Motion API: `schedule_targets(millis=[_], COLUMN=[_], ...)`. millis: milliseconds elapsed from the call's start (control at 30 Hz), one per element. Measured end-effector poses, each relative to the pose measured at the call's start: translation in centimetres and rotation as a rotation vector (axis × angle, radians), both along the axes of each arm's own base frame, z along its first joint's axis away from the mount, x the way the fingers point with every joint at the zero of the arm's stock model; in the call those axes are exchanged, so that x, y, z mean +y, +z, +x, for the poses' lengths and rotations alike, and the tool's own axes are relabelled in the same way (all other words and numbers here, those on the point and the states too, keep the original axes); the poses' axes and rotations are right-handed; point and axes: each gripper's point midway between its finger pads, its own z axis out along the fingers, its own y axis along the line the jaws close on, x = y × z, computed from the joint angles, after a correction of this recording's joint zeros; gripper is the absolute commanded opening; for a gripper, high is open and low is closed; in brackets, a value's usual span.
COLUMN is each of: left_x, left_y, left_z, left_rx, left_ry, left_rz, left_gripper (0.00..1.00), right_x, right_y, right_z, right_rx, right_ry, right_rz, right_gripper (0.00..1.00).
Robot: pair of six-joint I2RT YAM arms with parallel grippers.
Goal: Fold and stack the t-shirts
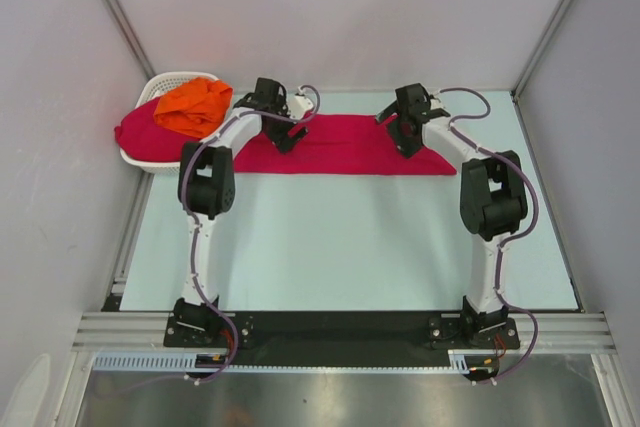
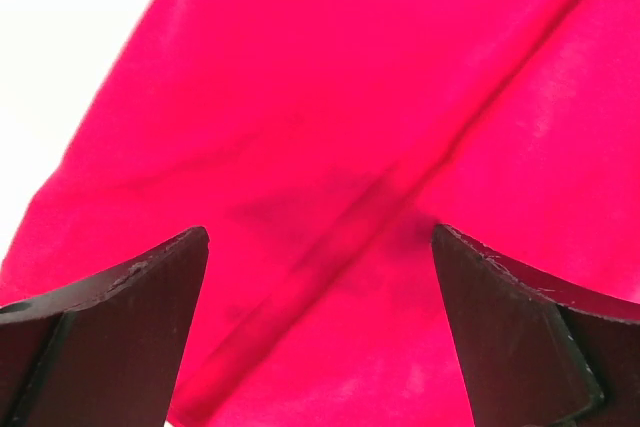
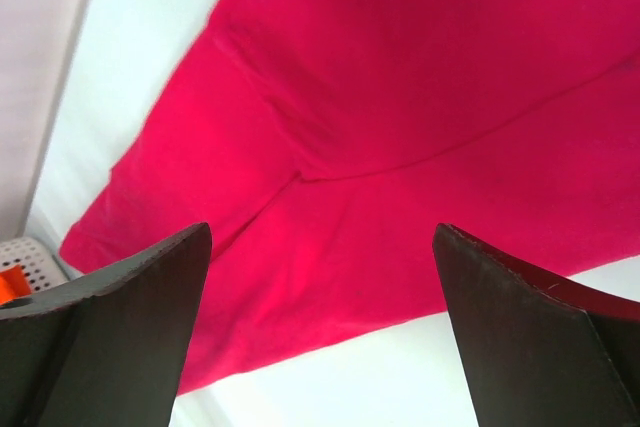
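So, one crimson t-shirt (image 1: 340, 147) is laid out as a long flat band across the far side of the surface (image 1: 340, 247), roughly 12 o'clock in the top view. The left hand (image 1: 285, 137) hangs over its 9 o'clock end and the right hand (image 1: 403, 139) over its 3 o'clock part, well apart from each other. Both wrist views show the fingers spread wide with nothing pinched between them, just crimson fabric underneath. Can't tell if the tips touch the cloth. The left wrist view also has a straight crease running diagonally across the fabric. Over at 10 o'clock sits a white slotted basket (image 1: 143, 160). An orange t-shirt (image 1: 193, 105) is bunched up in it on top of a second crimson t-shirt (image 1: 135, 132), which bulges over the basket's 9 o'clock rim.
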Motion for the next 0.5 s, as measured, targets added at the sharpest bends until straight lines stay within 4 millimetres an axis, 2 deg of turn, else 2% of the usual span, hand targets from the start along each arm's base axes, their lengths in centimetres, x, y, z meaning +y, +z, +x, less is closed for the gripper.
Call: schedule_targets(millis=[233, 500], left_x=[0.8, 0.7], left_y=[-0.2, -0.6], left_z=[1.2, 0.8], left_rx=[0.001, 0.022], left_ry=[0.083, 0.155], left_rz=[0.000, 0.009], left_gripper=[1.00, 1.00], right_x=[-0.3, -1.1], right_y=[-2.3, -5.5], right_z=[0.1, 1.3], right_rx=[0.041, 0.085], right_ry=[-0.018, -0.032], right_rz=[-0.021, -0.072], right_gripper=[1.00, 1.00])
